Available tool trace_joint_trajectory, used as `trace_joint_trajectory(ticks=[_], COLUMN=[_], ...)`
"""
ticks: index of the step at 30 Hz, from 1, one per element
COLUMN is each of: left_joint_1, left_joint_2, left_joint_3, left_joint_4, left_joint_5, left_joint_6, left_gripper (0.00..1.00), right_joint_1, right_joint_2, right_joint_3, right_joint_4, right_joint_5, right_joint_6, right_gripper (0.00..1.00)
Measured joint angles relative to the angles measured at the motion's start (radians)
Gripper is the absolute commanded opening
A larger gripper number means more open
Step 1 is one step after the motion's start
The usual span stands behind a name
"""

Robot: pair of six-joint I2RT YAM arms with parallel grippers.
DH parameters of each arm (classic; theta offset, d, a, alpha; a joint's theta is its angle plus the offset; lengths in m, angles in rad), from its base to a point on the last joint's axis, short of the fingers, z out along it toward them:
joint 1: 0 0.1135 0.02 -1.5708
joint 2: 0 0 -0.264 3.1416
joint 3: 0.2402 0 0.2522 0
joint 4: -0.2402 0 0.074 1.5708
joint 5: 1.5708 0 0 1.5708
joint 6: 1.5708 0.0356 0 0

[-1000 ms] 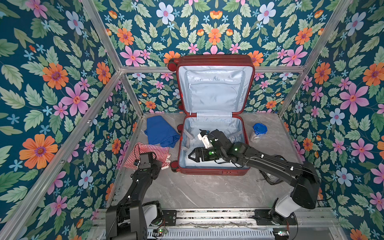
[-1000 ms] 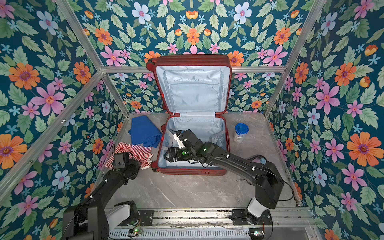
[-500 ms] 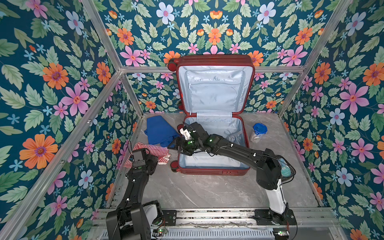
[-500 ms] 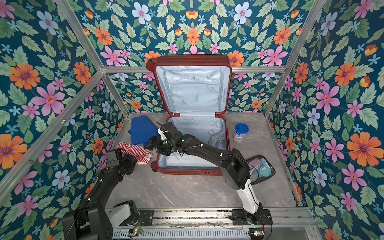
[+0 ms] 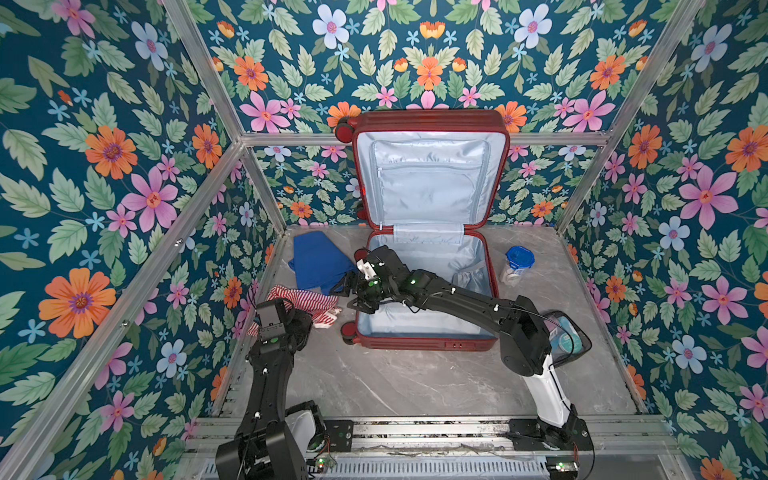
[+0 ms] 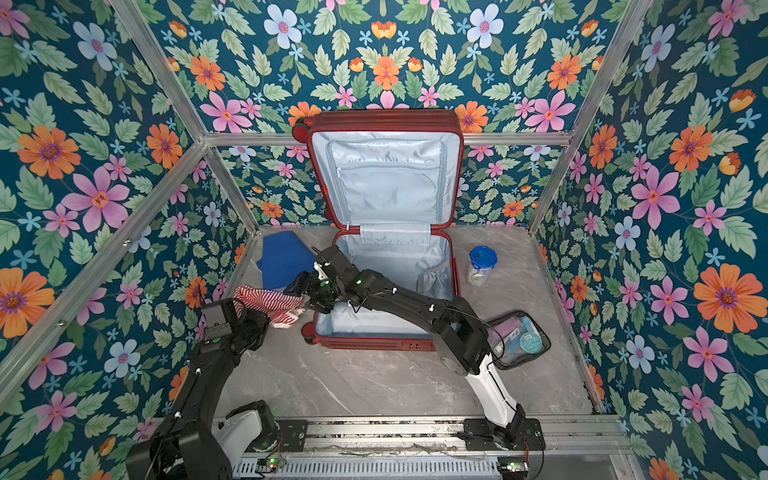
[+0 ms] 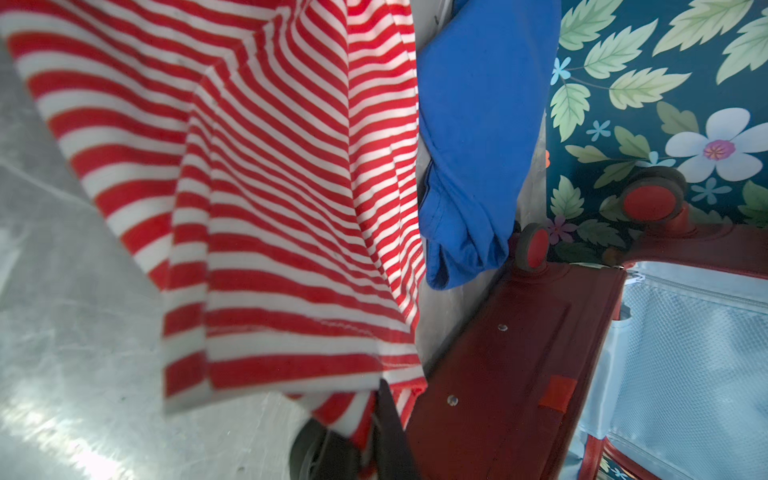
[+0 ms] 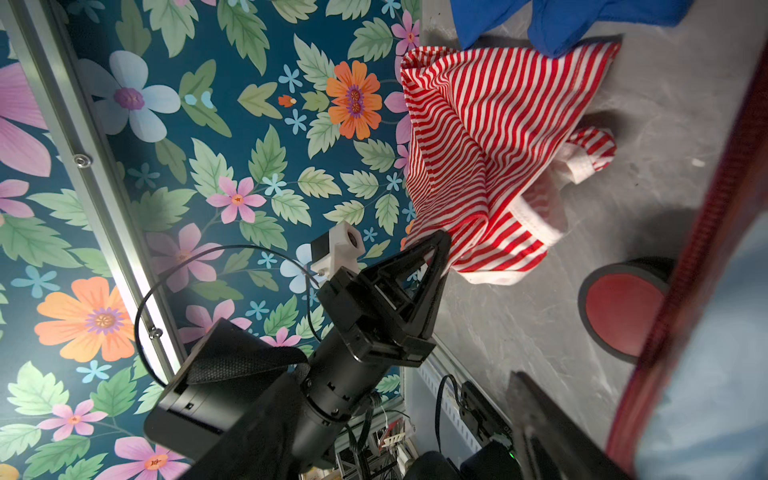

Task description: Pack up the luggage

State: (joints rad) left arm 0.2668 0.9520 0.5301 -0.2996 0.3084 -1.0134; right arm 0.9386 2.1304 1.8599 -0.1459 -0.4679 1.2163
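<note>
Dark-red ribbed hard-shell luggage (image 5: 430,183) sits open at the back middle of the grey marbled surface (image 5: 415,382). Its base lies flat and its lid stands upright against the flowered back wall (image 5: 428,54). Pale silvery-blue lining shows in both halves.

The right claw (image 5: 348,298) hangs over the base's left rim with its jaws spread and nothing between them, pointing away from the luggage toward the cloths.

Just left of the base lies a folded royal-blue cloth (image 5: 318,262). In front of it, touching its edge, is a red-and-white striped garment (image 5: 303,301). The left claw (image 8: 436,249) is clenched on an edge of that striped garment, and the fabric rises from the surface up to the claw.

Right of the luggage and apart from it stands a clear jar with a blue lid (image 5: 517,266). Nearer the front right lies a clear zip pouch (image 5: 567,336), partly behind the right arm.
</note>
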Motion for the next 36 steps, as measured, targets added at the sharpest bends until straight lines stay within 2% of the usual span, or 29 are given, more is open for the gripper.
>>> trace_joint_trajectory(ticks=[10, 18, 32, 36], left_joint_1=[0.000, -0.042, -0.324, -0.439], left_joint_2=[-0.185, -0.204, -0.185, -0.165], left_joint_3=[0.001, 0.054, 0.031, 0.032], left_joint_4=[-0.274, -0.440, -0.591, -0.620], left_joint_5=[-0.106, -0.130, -0.122, -0.117], left_joint_6=[0.047, 0.105, 0.083, 0.064], left_gripper=[0.00, 0.00, 0.00, 0.00], right_joint_1=[0.000, -0.004, -0.031, -0.037], right_joint_2=[-0.148, -0.228, -0.418, -0.483], right_joint_3=[-0.205, -0.328, -0.536, -0.588], right_joint_4=[0.048, 0.120, 0.147, 0.130], right_joint_5=[0.032, 0.045, 0.109, 0.144], right_joint_6=[-0.045, -0.045, -0.060, -0.078], right_gripper=[0.80, 0.79, 0.79, 0.79])
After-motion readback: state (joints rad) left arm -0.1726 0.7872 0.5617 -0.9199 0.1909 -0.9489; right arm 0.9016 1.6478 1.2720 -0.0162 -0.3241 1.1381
